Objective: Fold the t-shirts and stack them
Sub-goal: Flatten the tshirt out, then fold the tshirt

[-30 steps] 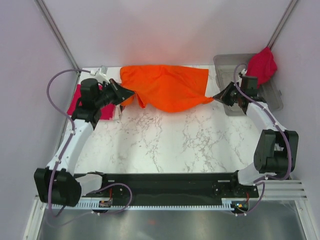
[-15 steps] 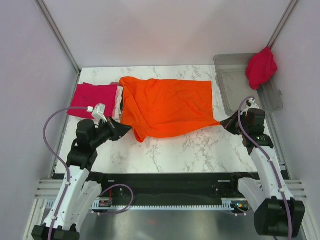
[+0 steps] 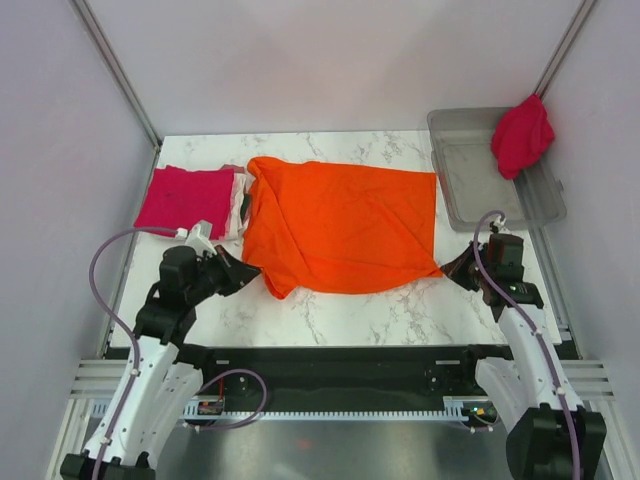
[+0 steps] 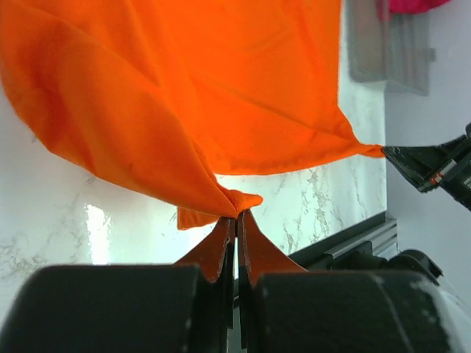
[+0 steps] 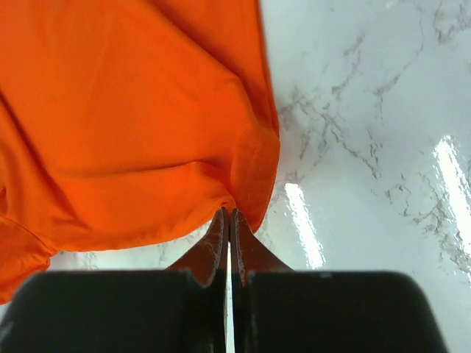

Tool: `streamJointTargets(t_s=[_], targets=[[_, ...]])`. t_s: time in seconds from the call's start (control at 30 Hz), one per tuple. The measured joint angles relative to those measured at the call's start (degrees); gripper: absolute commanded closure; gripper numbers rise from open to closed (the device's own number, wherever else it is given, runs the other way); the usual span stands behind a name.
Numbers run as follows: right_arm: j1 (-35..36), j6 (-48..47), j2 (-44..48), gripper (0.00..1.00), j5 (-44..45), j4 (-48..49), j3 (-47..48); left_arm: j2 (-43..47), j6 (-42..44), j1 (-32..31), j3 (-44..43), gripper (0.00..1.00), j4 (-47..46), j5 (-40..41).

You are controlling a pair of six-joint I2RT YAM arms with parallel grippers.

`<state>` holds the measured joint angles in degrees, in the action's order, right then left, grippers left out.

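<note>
The bright orange t-shirt [image 3: 340,225] lies spread on the marble table [image 3: 350,310], reaching to its middle. My left gripper [image 3: 250,268] is shut on the shirt's near left corner [image 4: 235,202]. My right gripper [image 3: 448,268] is shut on its near right corner [image 5: 229,207]. The cloth sags between the two grips. A folded crimson-magenta t-shirt [image 3: 187,200] lies at the far left, with a pale pink edge [image 3: 238,200] beside it. Another crimson-magenta t-shirt [image 3: 522,135] hangs over the far right rim of the bin.
A clear grey plastic bin [image 3: 480,180] stands at the far right of the table. It also shows in the left wrist view [image 4: 383,44]. The black base rail [image 3: 330,365] runs along the near edge. Pale walls enclose the table on both sides.
Both grippers have pulled the orange shirt toward the near edge, from the back of the table, and it has spread out flatter. The folded crimson shirt at the left is uncovered.
</note>
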<state>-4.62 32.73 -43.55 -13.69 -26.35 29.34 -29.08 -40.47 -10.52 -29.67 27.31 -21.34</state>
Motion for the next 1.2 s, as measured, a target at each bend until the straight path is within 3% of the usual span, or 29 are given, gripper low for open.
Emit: streamJointTargets(t_s=[0.5,1.2], targets=[[4.2,-0.61,-20.76,1.0,3.78,6.64,7.1,-24.81,0.28,0.0,-10.91,0.98,-3.63,8.04],[5.99,-1.55,-37.46,1.0,13.57,8.83,22.77,-51.65,1.27,2.38,-30.84,0.98,-8.44,13.9]])
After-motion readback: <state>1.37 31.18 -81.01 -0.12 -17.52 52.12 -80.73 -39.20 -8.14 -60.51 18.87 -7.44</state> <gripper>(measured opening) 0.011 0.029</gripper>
